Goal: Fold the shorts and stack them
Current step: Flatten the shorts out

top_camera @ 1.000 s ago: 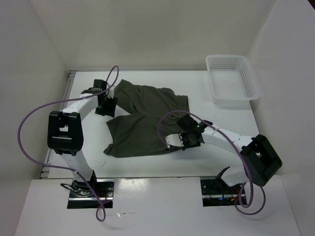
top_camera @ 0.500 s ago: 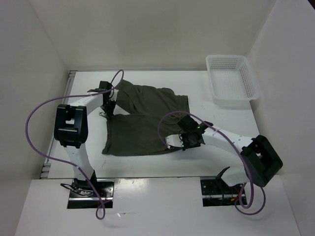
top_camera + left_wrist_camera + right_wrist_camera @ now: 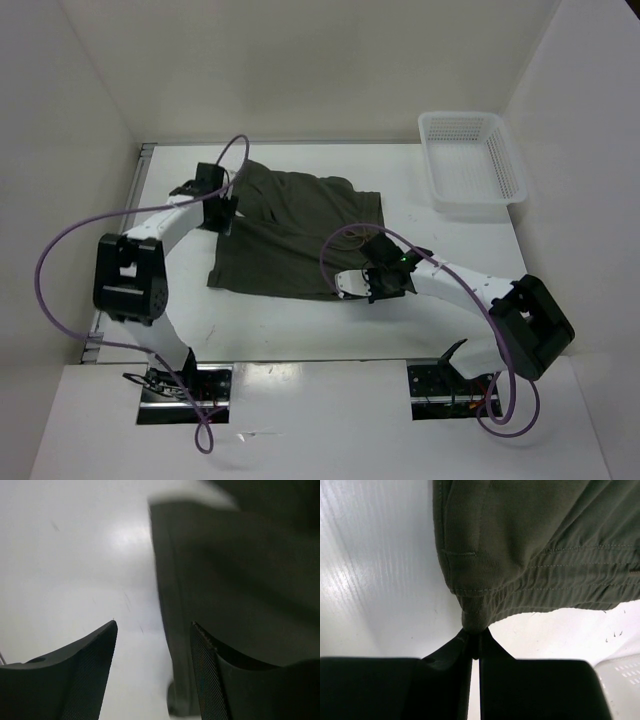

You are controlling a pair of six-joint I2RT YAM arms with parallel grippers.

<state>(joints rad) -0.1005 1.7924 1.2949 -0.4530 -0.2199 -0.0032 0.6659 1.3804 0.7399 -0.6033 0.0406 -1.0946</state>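
Observation:
The dark olive-green shorts [image 3: 300, 235] lie spread and wrinkled on the white table [image 3: 300, 325], waistband toward the right. My left gripper [image 3: 224, 212] is at their left edge. In the left wrist view it [image 3: 154, 626] stands open, and the fabric hem [image 3: 175, 630] runs between the jaws close to the right finger [image 3: 205, 670]. My right gripper [image 3: 363, 286] is at the near right corner of the shorts. In the right wrist view it [image 3: 476, 632] is shut on a pinched tip of the ribbed waistband [image 3: 530, 585], lifting that corner slightly.
A white mesh basket [image 3: 470, 160] stands at the far right of the table, and its corner [image 3: 620, 680] shows in the right wrist view. Purple cables loop over both arms. Walls enclose the table at the left, back and right.
My left gripper closed at the shorts' left edge, then opened again and drew back slightly. The near left corner of the shorts shifted farther from me. The right gripper kept its pinch.

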